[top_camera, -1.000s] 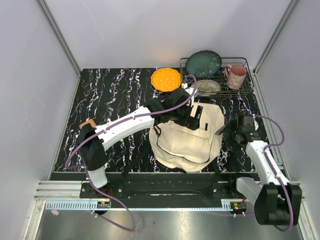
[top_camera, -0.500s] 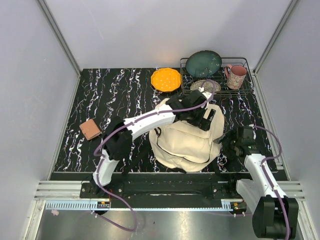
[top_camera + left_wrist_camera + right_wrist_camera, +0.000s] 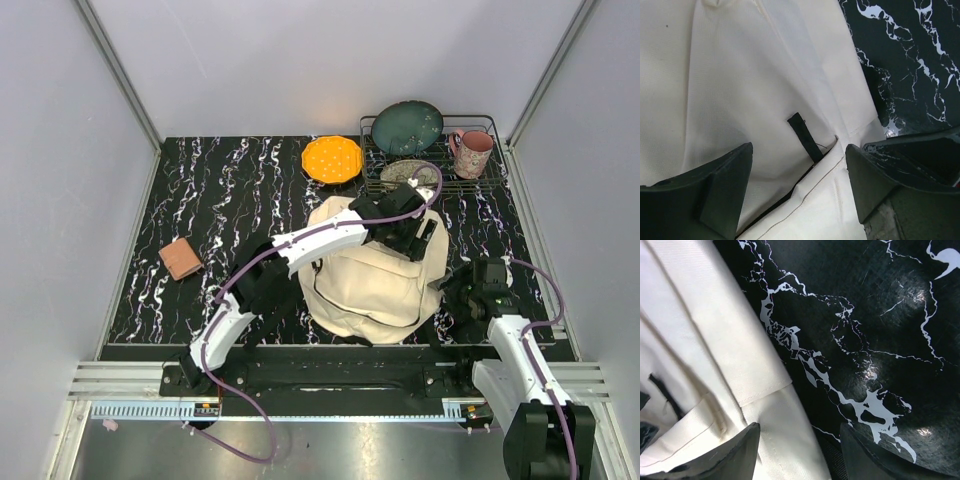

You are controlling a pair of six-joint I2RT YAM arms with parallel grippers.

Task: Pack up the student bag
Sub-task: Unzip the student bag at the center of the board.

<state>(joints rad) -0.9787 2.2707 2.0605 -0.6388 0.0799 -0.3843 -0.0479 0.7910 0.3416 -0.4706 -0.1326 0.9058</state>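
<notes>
The cream student bag (image 3: 365,285) lies flat on the black marbled table, right of centre. My left arm reaches across it, and the left gripper (image 3: 418,238) hovers over the bag's upper right part. In the left wrist view the left gripper (image 3: 797,192) is open, its fingers either side of a seam of the bag (image 3: 740,75) with a black pull tab (image 3: 804,135). My right gripper (image 3: 457,295) sits at the bag's right edge. In the right wrist view the right gripper (image 3: 800,452) is open over the hem of the bag (image 3: 700,340), holding nothing.
A brown book (image 3: 181,258) lies at the table's left. An orange plate (image 3: 332,159) sits at the back. A wire rack (image 3: 480,180) at the back right holds a green plate (image 3: 408,127), a pink mug (image 3: 472,152) and a small bowl (image 3: 410,172).
The left arm has swung right across the bag, uncovering the brown book, and its jaws have narrowed a little. The right gripper has drawn back toward the near edge along the bag's right side.
</notes>
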